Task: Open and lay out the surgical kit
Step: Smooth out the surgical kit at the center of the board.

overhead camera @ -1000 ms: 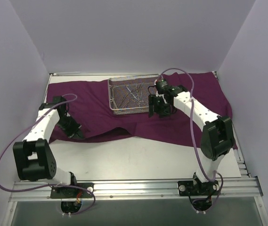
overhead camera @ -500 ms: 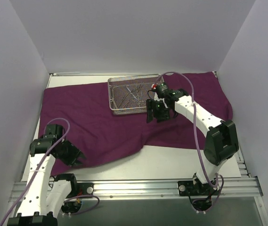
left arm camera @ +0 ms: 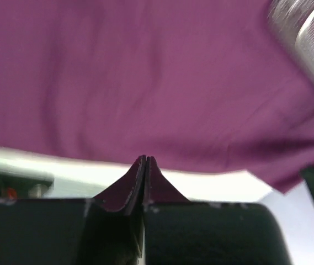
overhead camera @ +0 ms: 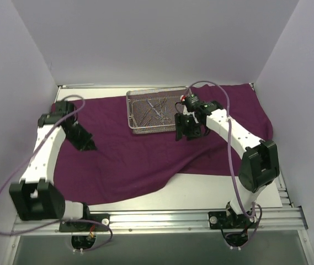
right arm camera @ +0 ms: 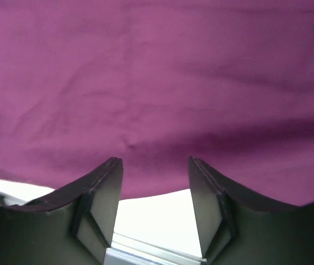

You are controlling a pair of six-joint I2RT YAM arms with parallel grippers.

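The surgical kit's dark magenta cloth wrap lies spread across the table. On its far middle stands the silver wire-mesh tray, with slim metal instruments inside. My left gripper hovers over the cloth's left part, and the left wrist view shows that gripper shut with nothing in it above the cloth. My right gripper sits just right of the tray. The right wrist view shows it open and empty over the cloth.
Bare white table shows in front of the cloth's near edge on the right. A metal rail runs along the front with both arm bases on it. White walls close in the left, right and back.
The left gripper dragged the cloth's near-left edge toward the front, let it go, then swung back over the cloth's left part and shut. The cloth now reaches nearer. The right gripper barely moved.
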